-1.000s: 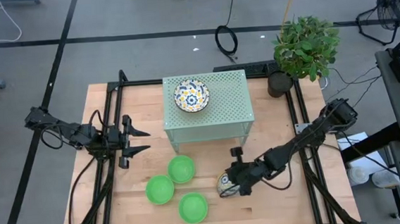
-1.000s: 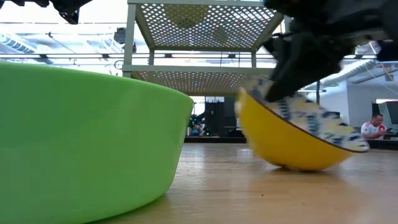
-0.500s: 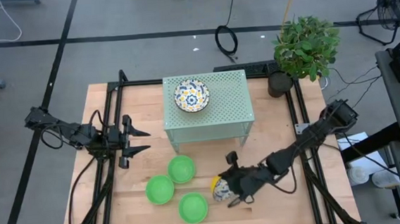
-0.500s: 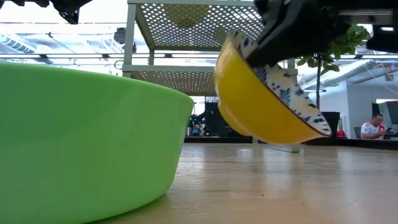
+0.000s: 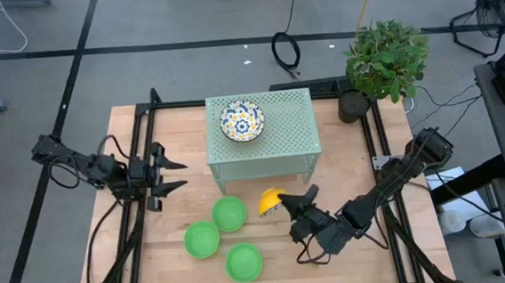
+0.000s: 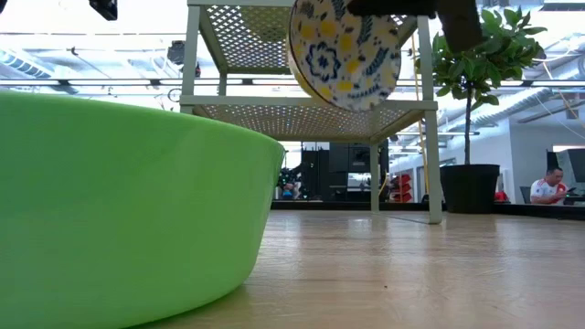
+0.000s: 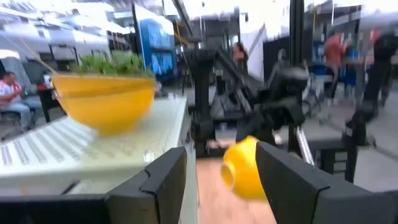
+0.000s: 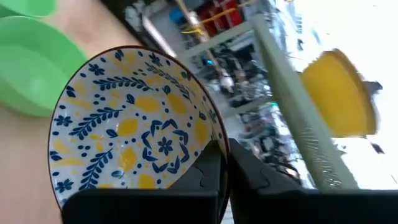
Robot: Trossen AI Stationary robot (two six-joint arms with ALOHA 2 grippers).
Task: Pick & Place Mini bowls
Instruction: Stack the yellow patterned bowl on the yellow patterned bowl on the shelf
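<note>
My right claw (image 5: 285, 202) is pinching the rim of a patterned bowl (image 5: 269, 200) – lifted off the tabletop (image 5: 377, 267), tipped on edge just in front of the stand (image 5: 289, 130). Another patterned bowl (image 5: 242, 121) sits on the stand, three green bowls (image 5: 229, 214) on the tabletop. Left claw (image 5: 173, 175) spread, idle at left.

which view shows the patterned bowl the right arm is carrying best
The right wrist view: the held floral bowl fills the frame, with the right tool shut on its rim. The low view shows its patterned inside, tipped on edge in front of the stand. The high view shows mostly its yellow outside, and the left wrist view only that.
</note>
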